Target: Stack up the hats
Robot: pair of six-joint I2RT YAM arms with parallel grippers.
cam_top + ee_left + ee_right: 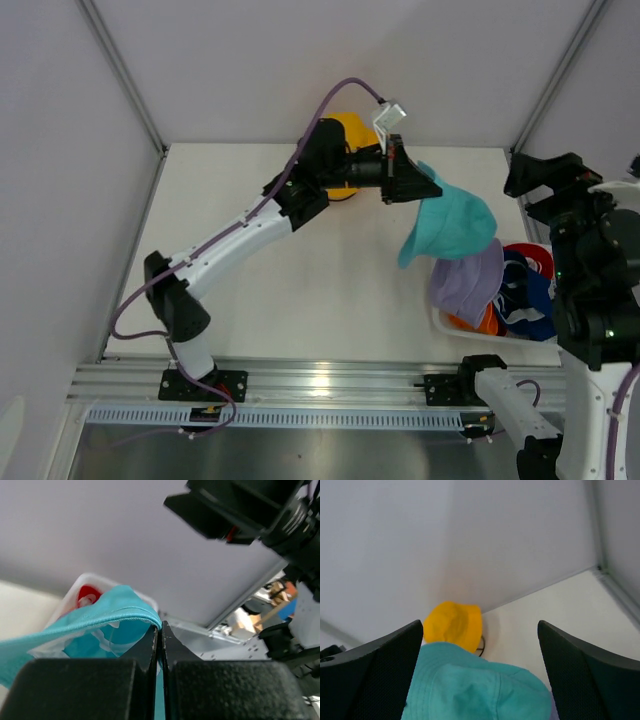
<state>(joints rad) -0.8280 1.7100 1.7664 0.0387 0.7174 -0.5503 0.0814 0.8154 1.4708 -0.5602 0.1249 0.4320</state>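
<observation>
My left gripper (425, 186) is shut on the brim of a teal hat (450, 225), which hangs from it above the table, just left of the basket. In the left wrist view the jaws (161, 632) pinch the teal brim (100, 620). A yellow hat (356, 132) sits at the back behind the left wrist. A lavender hat (470, 280) drapes over the basket's left side, with orange (478, 322), navy (530, 300) and red (535, 258) hats inside. My right gripper (480, 625) stands open and empty, facing the teal hat (475, 690) and yellow hat (454, 624).
The white mesh basket (445, 326) stands at the right side of the table, with the right arm (585, 270) raised beside it. A bit of black wire stand (481, 647) shows under the yellow hat. Walls close off the back and sides.
</observation>
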